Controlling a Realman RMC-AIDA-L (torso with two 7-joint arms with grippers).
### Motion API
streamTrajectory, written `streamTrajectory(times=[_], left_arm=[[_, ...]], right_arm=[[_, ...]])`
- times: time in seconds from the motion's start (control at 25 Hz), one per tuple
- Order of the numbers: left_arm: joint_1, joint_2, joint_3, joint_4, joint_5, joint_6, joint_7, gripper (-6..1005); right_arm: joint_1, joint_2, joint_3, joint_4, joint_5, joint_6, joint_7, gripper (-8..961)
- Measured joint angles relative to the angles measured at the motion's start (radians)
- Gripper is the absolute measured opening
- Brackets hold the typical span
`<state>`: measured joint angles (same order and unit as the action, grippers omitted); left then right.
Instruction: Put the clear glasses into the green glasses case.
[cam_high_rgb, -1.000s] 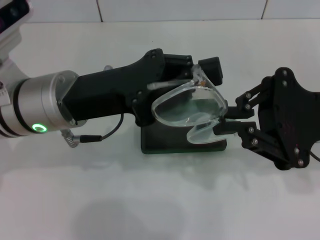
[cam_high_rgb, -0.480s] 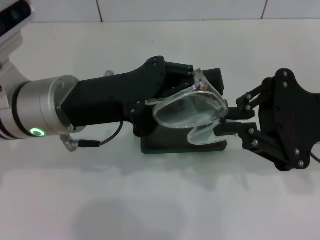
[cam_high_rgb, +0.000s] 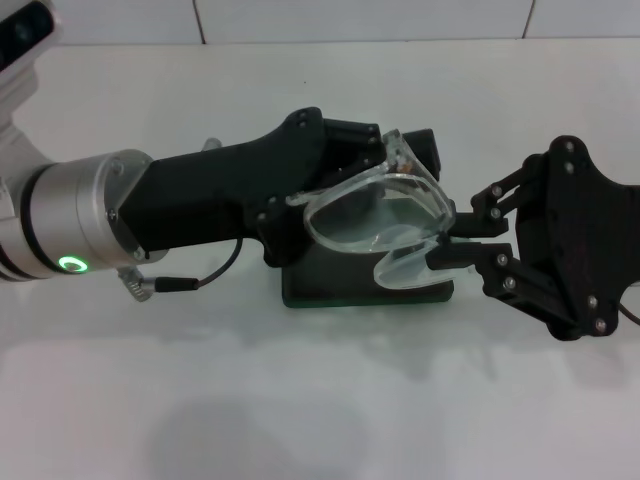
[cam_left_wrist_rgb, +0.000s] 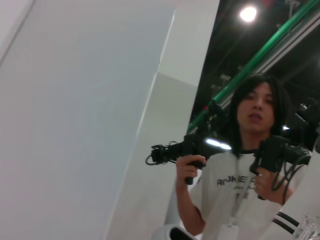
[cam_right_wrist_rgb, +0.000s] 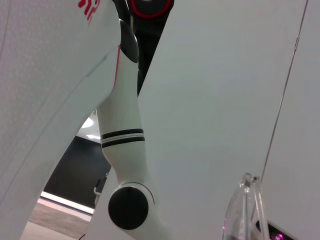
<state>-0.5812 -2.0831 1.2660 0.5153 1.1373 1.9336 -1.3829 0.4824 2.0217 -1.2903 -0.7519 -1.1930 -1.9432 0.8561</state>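
Currently the clear glasses (cam_high_rgb: 378, 212) are held between both pincers: right pincer (cam_high_rgb: 445, 243) closed on one frame end, left pincer (cam_high_rgb: 345, 190) at the other, grip state indeterminate. Green glasses case (cam_high_rgb: 365, 282) lies directly beneath on the table (cam_high_rgb: 320, 400), so lowering is short.

It looked like a robotics lab: a plain white table (cam_high_rgb: 300, 400) before white wall panels (cam_high_rgb: 360, 20), and an operator (cam_left_wrist_rgb: 250, 165) gripping teleoperation handles (cam_left_wrist_rgb: 192, 150) under green ceiling pipes (cam_left_wrist_rgb: 250, 65).
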Motion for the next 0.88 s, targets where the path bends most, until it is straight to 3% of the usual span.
streamTrajectory(times=[0.32,0.88], left_arm=[[0.006,0.002,-0.059,-0.03,0.001,-0.006,0.03,56],[-0.002,-0.002,-0.027,-0.03,0.011,0.037,0.02,56]], right_arm=[[-0.004,0.0,-0.002,0.003,0.002,0.0,-0.008,60],[-0.011,0.0,-0.006,0.003,0.003,-0.002,-0.008,60]])
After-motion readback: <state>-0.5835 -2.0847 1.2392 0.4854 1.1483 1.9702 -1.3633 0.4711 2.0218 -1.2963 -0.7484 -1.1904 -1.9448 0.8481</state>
